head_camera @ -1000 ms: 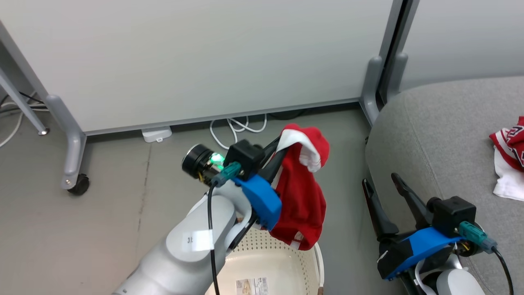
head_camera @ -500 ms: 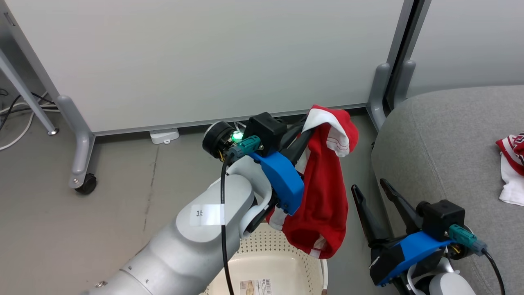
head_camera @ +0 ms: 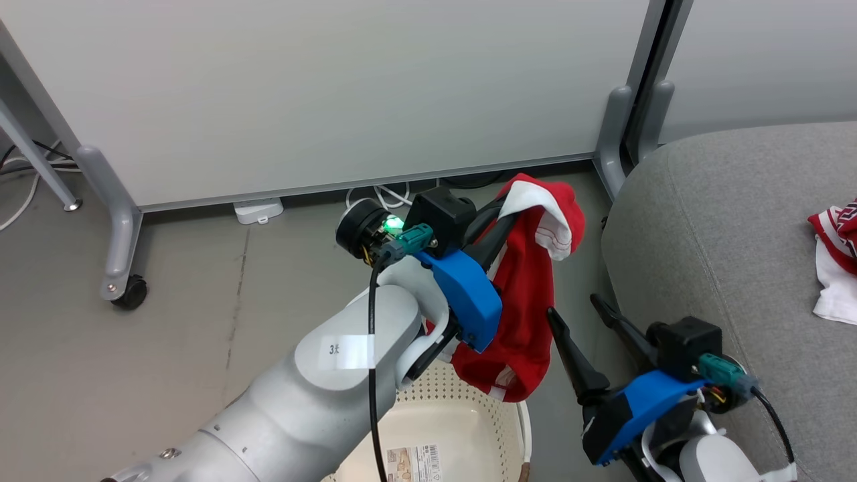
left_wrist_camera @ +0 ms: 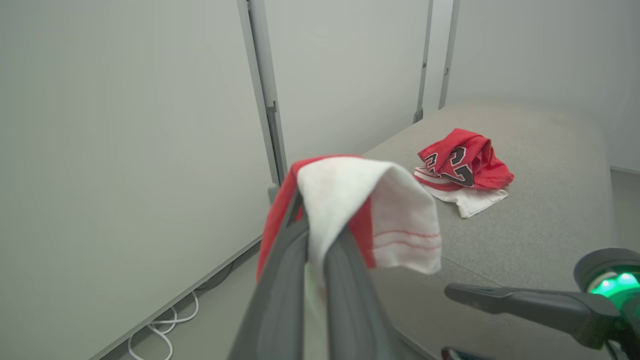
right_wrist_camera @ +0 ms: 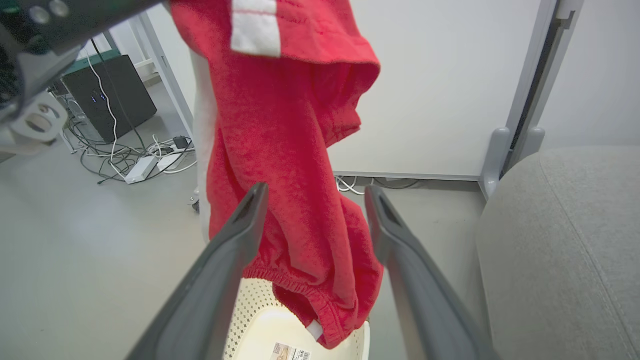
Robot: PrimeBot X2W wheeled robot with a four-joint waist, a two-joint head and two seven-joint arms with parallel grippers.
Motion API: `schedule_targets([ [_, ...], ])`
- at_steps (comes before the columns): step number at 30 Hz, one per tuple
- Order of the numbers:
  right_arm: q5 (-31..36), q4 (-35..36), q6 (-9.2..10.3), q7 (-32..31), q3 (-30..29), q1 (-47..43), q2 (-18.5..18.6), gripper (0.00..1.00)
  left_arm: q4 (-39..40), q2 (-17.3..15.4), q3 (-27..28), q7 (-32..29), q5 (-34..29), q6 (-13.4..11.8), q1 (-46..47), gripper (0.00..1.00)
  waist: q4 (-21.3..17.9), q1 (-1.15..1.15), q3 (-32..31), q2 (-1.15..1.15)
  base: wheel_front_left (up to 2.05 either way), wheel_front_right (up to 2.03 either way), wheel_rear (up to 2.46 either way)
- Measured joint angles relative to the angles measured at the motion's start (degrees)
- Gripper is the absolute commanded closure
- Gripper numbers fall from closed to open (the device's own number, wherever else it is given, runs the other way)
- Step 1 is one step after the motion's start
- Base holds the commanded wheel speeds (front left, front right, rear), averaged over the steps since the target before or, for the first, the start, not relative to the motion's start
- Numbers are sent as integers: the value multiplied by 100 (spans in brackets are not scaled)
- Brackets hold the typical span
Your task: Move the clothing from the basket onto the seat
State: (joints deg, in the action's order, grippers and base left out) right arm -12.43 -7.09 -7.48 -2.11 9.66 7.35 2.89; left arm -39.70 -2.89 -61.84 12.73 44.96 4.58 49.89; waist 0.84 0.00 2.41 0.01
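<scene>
The red shorts (head_camera: 529,314) hang pinched in the left pincer (head_camera: 497,226), above the basket (head_camera: 462,395) rim and nearer the seat (head_camera: 703,234) than a second ago. The jersey (head_camera: 837,234) lies on the seat. The right pincer (head_camera: 574,306) stands spread beside the hem. Transfer is not yet complete.

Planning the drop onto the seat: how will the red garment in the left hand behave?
Probably floppy: the red garment hangs limp from the left hand. Likely light, since a pinch at one edge carries it. It should crumple where dropped, like the jersey heaped on the seat.
</scene>
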Motion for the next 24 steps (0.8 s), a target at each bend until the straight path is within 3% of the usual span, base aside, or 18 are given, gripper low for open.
schedule_targets([
  [9,-196,-844,0,-283,547,1033,134,0,1,-1,-219,101,171,-55,171,100,-34,0,174,0,0,0,0],
  [24,-706,-2494,0,69,1500,2357,285,0,147,-3,-622,186,498,-57,307,100,3,0,180,0,0,0,0],
])
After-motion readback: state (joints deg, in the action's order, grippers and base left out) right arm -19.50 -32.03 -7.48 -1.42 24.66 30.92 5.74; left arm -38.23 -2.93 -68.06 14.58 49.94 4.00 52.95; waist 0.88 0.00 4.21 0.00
